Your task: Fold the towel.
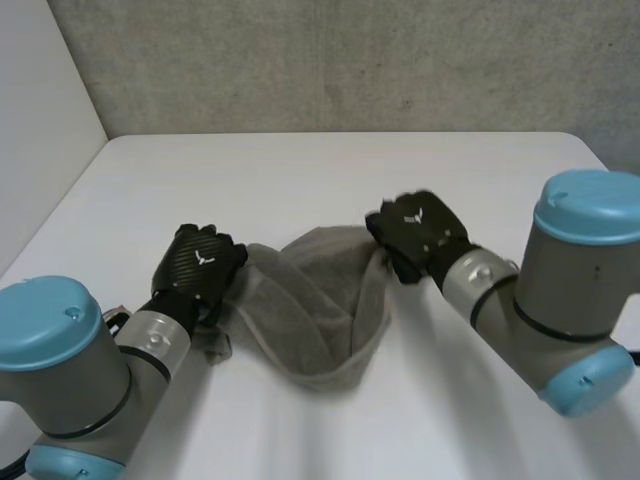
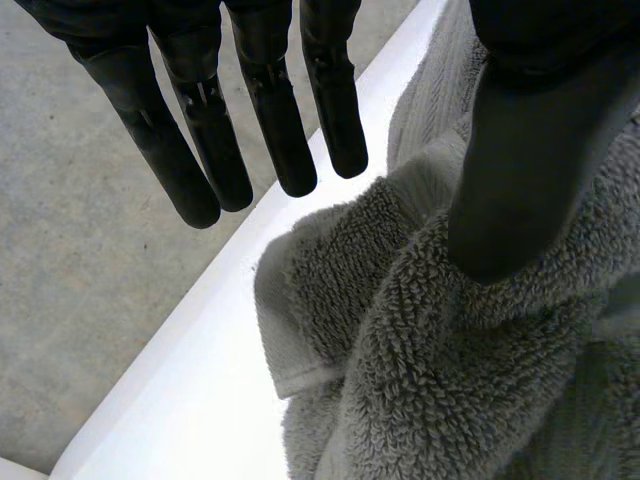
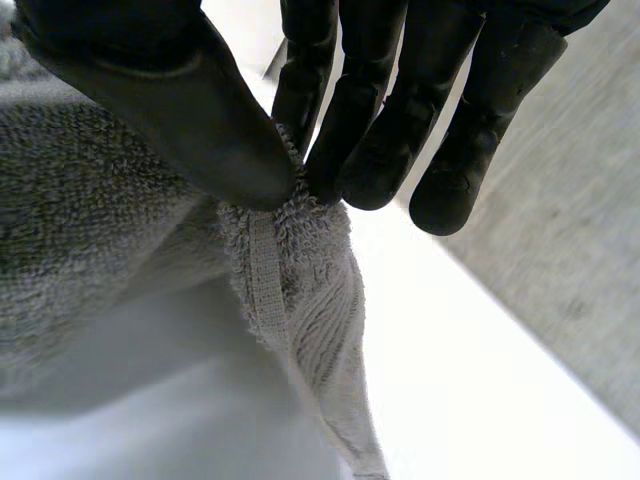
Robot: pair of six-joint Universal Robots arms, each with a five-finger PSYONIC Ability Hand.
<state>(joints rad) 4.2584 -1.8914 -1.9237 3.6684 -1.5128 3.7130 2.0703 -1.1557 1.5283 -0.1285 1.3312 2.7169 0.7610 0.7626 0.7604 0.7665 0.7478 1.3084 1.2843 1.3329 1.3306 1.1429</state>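
Right hand (image 3: 170, 100): grasping. Thumb and fingertips are closed on the towel (image 1: 320, 320) right at its hem (image 3: 262, 270), at what looks to me like a corner.
Left hand (image 2: 270, 110): released. The fingers are straight and clear of the cloth, and the thumb alone lies on the towel's pile at the opposite end. I can't tell from my feed whether it presses or merely rests.
Towel: bunched in a rumpled loop between my two hands. It drapes down from the right pinch and is heaped under the left thumb.
Place: on the table (image 1: 300, 170), nearer its near edge than its far one, about midway between the left and right edges.
Step, as I judge it: getting both ends in hand so I can spread the cloth flat before any fold.
Risk, slip: the right pinch holds little more than the hem, so a sharp pull could strip it out.
Risk, drag: with the left end ungripped, lifting on the right would haul the whole heap across the table.
Risk, bad fold: folding now would trap the creases.
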